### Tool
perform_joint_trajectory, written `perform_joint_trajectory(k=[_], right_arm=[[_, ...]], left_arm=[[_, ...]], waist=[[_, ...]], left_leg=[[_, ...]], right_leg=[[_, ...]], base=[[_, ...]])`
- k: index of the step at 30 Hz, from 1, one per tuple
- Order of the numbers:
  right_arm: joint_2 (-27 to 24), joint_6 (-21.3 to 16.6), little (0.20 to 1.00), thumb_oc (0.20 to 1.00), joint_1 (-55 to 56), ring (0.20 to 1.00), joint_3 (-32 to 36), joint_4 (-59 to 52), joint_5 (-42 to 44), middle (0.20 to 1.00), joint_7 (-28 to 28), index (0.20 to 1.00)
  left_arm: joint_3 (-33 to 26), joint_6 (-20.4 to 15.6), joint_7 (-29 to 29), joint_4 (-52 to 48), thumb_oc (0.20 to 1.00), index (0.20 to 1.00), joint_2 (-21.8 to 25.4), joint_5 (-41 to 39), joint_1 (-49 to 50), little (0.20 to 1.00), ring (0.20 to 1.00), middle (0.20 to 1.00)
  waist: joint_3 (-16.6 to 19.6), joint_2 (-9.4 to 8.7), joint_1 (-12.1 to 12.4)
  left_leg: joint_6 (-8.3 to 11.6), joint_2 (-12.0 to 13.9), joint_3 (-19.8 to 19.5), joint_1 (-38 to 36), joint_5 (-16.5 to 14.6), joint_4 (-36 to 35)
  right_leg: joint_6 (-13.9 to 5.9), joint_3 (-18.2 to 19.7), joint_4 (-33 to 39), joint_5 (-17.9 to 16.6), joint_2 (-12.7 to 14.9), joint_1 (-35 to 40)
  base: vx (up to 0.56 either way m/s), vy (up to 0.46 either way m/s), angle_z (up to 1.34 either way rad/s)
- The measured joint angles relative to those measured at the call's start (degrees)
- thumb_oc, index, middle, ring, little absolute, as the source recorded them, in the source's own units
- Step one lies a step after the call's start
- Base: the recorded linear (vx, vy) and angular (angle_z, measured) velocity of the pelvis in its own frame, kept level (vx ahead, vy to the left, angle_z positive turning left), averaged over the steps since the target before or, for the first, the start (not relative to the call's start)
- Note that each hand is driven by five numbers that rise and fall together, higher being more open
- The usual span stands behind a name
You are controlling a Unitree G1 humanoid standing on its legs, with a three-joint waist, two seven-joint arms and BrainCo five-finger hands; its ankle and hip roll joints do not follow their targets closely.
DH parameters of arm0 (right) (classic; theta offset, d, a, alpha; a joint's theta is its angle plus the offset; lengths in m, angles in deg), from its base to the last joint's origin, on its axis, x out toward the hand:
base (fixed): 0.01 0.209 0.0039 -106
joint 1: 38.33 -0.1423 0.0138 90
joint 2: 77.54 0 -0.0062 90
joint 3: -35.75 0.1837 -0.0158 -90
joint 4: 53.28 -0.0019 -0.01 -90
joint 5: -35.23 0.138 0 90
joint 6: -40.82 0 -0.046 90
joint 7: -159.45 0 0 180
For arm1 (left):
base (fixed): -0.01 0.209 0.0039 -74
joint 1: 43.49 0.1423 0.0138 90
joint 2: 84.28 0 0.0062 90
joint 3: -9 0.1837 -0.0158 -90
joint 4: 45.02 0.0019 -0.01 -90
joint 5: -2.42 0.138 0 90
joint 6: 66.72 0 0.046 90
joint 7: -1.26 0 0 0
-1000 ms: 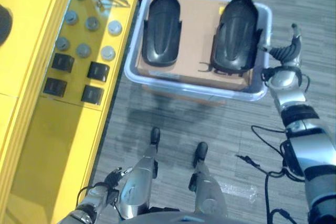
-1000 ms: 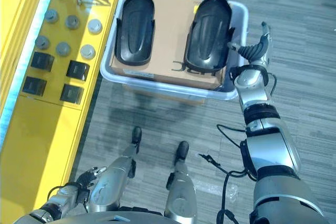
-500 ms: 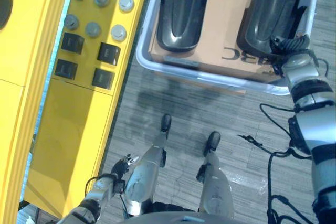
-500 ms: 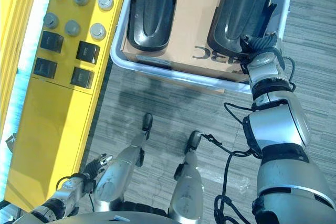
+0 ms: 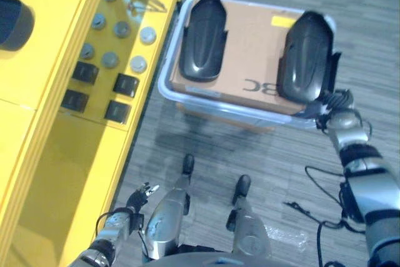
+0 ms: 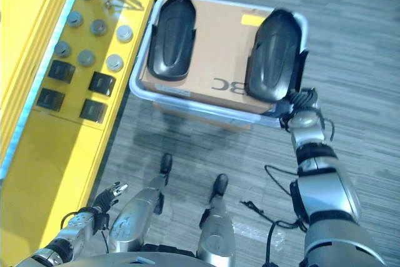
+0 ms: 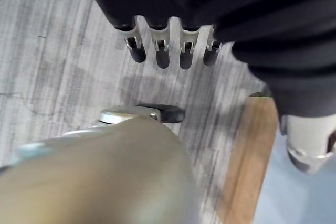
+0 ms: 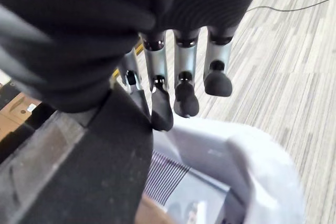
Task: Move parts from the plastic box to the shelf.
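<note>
**Right robot hand at the near end of the right-hand part in the plastic box**

*Left eye view.* The plastic box (image 5: 167,85) stands on the floor beside the yellow shelf (image 5: 56,173). Two long black parts lie on a sheet of cardboard (image 5: 250,60) inside it: the left part (image 5: 201,39) and the right part (image 5: 307,57). The right robot hand (image 5: 334,105) sits at the box's near right corner, against the near end of the right part. To do this step well, the fingers should probably stay closed on the part's raised side wall rather than on the box rim, and the lift should go straight up so the part clears the rim before it swings toward the shelf.

*Right eye view.* The left robot hand (image 6: 107,193) hangs low near the shelf front, well apart from the box. Small round and square items (image 6: 87,60) already occupy the shelf's far end; the near stretch looks bare.

*Left wrist view.* The left robot hand's fingers (image 7: 159,51) are relaxed and hold nothing, over the floor.

*Right wrist view.* The right robot hand's fingers (image 8: 185,90) are closed on the dark wall of the right part, above the box's pale rim. The grasp has closed; the thumb cannot be seen.
</note>
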State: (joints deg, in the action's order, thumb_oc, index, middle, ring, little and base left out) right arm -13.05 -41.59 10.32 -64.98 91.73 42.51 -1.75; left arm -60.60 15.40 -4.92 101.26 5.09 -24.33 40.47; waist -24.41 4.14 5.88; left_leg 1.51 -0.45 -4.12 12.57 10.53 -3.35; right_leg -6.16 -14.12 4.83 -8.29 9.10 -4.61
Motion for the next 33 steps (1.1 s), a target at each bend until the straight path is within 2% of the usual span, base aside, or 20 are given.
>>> perform_joint_trajectory(k=[2, 4, 5, 7, 8, 10, 11, 12, 13, 15, 20, 24, 27, 30, 33], right_arm=[[0.76, -0.13, 0.200, 0.200, 5.03, 0.200, 0.27, -2.37, -0.81, 0.200, 1.35, 0.200], [1.42, -1.12, 0.200, 0.200, 12.44, 0.200, 3.08, -7.10, -1.04, 0.200, 1.80, 0.200], [1.69, -1.77, 0.200, 0.200, 17.26, 0.200, 4.65, -10.44, -2.37, 0.200, 2.26, 0.200], [1.84, -2.19, 0.200, 0.200, 20.51, 0.200, 5.67, -13.77, -3.51, 0.200, 3.08, 0.200], [2.60, -3.16, 0.200, 0.200, 27.22, 0.200, 6.54, -22.30, -8.36, 0.200, 4.67, 0.200], [2.50, -5.02, 0.200, 0.200, 30.72, 0.200, 6.74, -26.83, -11.57, 0.200, 5.66, 0.200], [2.47, -5.20, 0.200, 0.200, 34.61, 0.200, 8.35, -32.81, -13.84, 0.200, 5.91, 0.200], [2.40, -5.70, 0.200, 0.200, 36.89, 0.200, 8.95, -35.42, -15.59, 0.200, 6.19, 0.200], [2.14, -6.49, 0.200, 0.200, 38.40, 0.200, 9.02, -37.03, -17.36, 0.200, 6.30, 0.200], [0.79, -7.00, 0.200, 0.200, 39.37, 0.200, 9.23, -43.17, -22.94, 0.200, 6.31, 0.200], [-3.21, -9.82, 0.200, 0.200, 35.17, 0.200, 8.50, -49.67, -31.99, 0.200, 6.16, 0.200], [-6.36, -12.62, 0.200, 0.200, 28.18, 0.200, 5.79, -52.37, -32.60, 0.200, 5.45, 0.200], [-6.46, -12.94, 0.200, 0.200, 22.95, 0.200, 2.56, -56.03, -32.62, 0.200, 4.88, 0.200], [-6.28, -15.09, 0.200, 0.200, 20.86, 0.200, -0.84, -58.70, -32.99, 0.200, 3.49, 0.200], [-3.44, -15.06, 0.200, 0.200, 19.49, 0.200, -6.35, -58.31, -32.85, 0.200, 2.76, 0.200]], left_arm=[[-0.34, 0.45, 0.25, -2.28, 1.000, 1.000, 0.98, -0.05, 0.38, 1.000, 1.000, 1.000], [-1.96, 2.23, -0.40, -9.59, 1.000, 1.000, 2.11, -0.91, 1.86, 1.000, 1.000, 1.000], [-3.37, 4.94, -0.66, -15.65, 1.000, 1.000, 2.82, -2.57, 2.12, 1.000, 1.000, 1.000], [-4.28, 6.38, -1.21, -19.68, 1.000, 1.000, 3.35, -3.45, 3.09, 1.000, 1.000, 1.000], [-6.04, 9.39, -3.00, -30.44, 1.000, 1.000, 6.82, -7.23, 5.54, 1.000, 1.000, 1.000], [-7.36, 11.93, -3.95, -35.23, 1.000, 1.000, 9.05, -10.47, 5.00, 1.000, 1.000, 1.000], [-8.60, 14.92, -4.21, -42.67, 1.000, 1.000, 10.99, -13.55, 5.75, 1.000, 1.000, 1.000], [-10.27, 16.34, -4.45, -47.03, 1.000, 1.000, 11.43, -16.24, 6.35, 1.000, 1.000, 1.000], [-12.11, 17.43, -4.60, -50.04, 1.000, 1.000, 11.14, -19.43, 6.53, 1.000, 1.000, 1.000], [-15.16, 20.44, -4.61, -54.48, 1.000, 1.000, 9.68, -26.56, 4.50, 1.000, 1.000, 1.000], [-10.20, 24.92, -4.11, -55.78, 1.000, 1.000, 6.79, -30.52, 0.71, 1.000, 1.000, 1.000], [-5.55, 25.14, -4.19, -55.63, 1.000, 1.000, 5.85, -28.17, 0.20, 1.000, 1.000, 1.000], [-2.58, 22.93, -4.18, -55.54, 1.000, 1.000, 5.80, -26.84, -2.13, 1.000, 1.000, 1.000], [-2.17, 20.27, -4.36, -55.57, 1.000, 1.000, 4.40, -26.85, -3.99, 1.000, 1.000, 1.000], [0.35, 16.10, -5.28, -56.01, 1.000, 1.000, 2.25, -27.08, -5.81, 1.000, 1.000, 1.000]], waist=[[2.34, -1.69, -0.82], [4.39, -2.99, -1.33], [5.47, -3.49, -2.12], [5.65, -3.57, -2.36], [8.35, -3.92, -3.47], [11.64, -3.95, -4.44], [11.85, -3.98, -4.49], [12.91, -4.20, -4.48], [14.72, -4.37, -4.55], [15.93, -4.44, -4.91], [19.98, -6.10, -5.56], [20.46, -7.65, -6.70], [20.64, -7.94, -7.29], [20.64, -7.94, -6.97], [20.63, -7.95, -6.36]], left_leg=[[-0.05, 0.41, 0.16, -0.54, -0.03, -0.72], [-0.05, 0.61, 0.72, -1.83, -0.10, -1.15], [-0.16, 0.67, 1.00, -2.99, -0.52, -1.15], [-0.25, 0.67, 1.03, -4.10, -0.74, -1.16], [0.01, 0.85, 1.81, -5.62, -1.70, -1.55], [0.21, 1.28, 2.55, -6.72, -1.99, -1.56], [0.32, 1.54, 2.72, -8.20, -2.28, -1.57], [0.47, 1.64, 2.86, -8.71, -2.54, -1.57], [0.49, 1.76, 2.91, -8.73, -2.73, -1.57], [0.46, 1.90, 3.24, -10.75, -3.11, -1.57], [0.52, 2.14, 4.10, -11.51, -3.43, -1.56], [0.42, 2.19, 4.40, -11.72, -3.48, -1.56], [0.30, 2.19, 5.11, -12.09, -3.56, -1.56], [0.04, 2.25, 5.60, -12.97, -3.75, -1.56], [0.00, 2.27, 5.61, -13.18, -3.91, -1.56]], right_leg=[[0.07, 0.05, 0.00, 0.10, -0.35, 0.15], [0.31, 0.00, 0.01, 0.42, -0.43, 1.20], [0.28, 0.26, 0.01, 0.54, -0.40, 2.21], [0.25, 0.26, 0.03, 0.67, -0.38, 3.34], [0.25, 1.00, 0.38, 1.41, -0.39, 4.81], [0.76, 1.38, 0.38, 2.19, -0.54, 5.02], [0.81, 1.36, 0.38, 2.48, -0.85, 6.60], [0.85, 1.36, 0.38, 2.80, -0.96, 7.10], [0.86, 1.52, 0.39, 3.03, -1.04, 7.07], [0.87, 2.05, 0.39, 3.27, -1.18, 8.73], [0.84, 2.63, 0.40, 3.54, -1.35, 9.02], [0.87, 3.26, 0.40, 3.41, -1.34, 8.94], [0.76, 4.21, 0.40, 3.29, -1.32, 8.91], [0.71, 4.39, 0.40, 3.33, -1.31, 9.55], [0.82, 4.42, 0.39, 3.51, -1.33, 9.73]], base=[[0.04, -0.048, -0.04], [0.08, -0.064, -0.06], [0.12, -0.079, -0.08], [0.09, -0.050, -0.11], [0.10, -0.050, -0.25], [0.12, -0.061, -0.20], [0.10, -0.049, -0.05], [0.10, -0.050, -0.04], [0.09, -0.054, -0.04], [0.08, -0.064, -0.10], [0.04, -0.056, -0.08], [0.00, -0.026, -0.07], [0.00, -0.019, -0.11], [-0.01, -0.017, -0.09], [0.00, 0.000, 0.00]])
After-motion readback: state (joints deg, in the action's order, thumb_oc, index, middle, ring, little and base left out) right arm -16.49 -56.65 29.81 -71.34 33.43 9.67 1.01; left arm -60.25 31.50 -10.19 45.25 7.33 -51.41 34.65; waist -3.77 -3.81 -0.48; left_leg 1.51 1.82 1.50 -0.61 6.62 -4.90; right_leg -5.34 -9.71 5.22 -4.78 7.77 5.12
